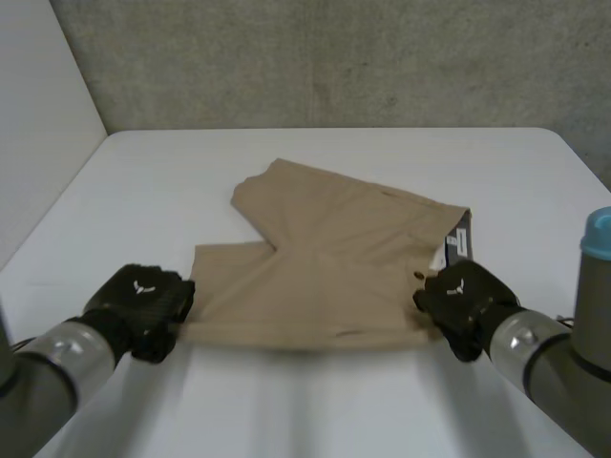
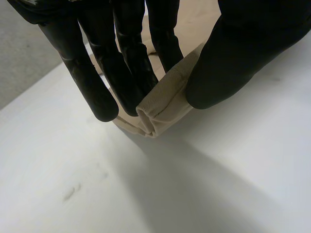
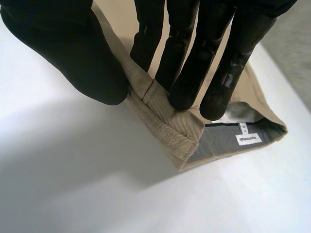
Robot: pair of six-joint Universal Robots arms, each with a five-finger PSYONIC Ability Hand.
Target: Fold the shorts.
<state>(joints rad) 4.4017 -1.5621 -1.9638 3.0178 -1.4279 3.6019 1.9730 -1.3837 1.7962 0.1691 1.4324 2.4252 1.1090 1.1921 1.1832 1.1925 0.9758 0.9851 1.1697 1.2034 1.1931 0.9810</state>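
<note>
Tan shorts [image 1: 329,258] lie on the white table [image 1: 305,401] with the near side held up by both hands, waistband to the right, legs to the left. My left hand [image 1: 143,301] is at the near leg's hem corner. In the left wrist view the fingers [image 2: 104,82] and thumb [image 2: 228,63] pinch that hem corner [image 2: 163,109], lifted slightly. My right hand [image 1: 463,298] is at the near waistband corner. In the right wrist view its fingers [image 3: 194,73] and thumb [image 3: 77,53] pinch the waistband [image 3: 163,114], and a grey lining with a white label [image 3: 248,139] shows.
A grey wall runs behind the table's far edge. The right arm's light-blue cap [image 1: 598,234] stands at the right. Bare table surface lies in front of the shorts and around them.
</note>
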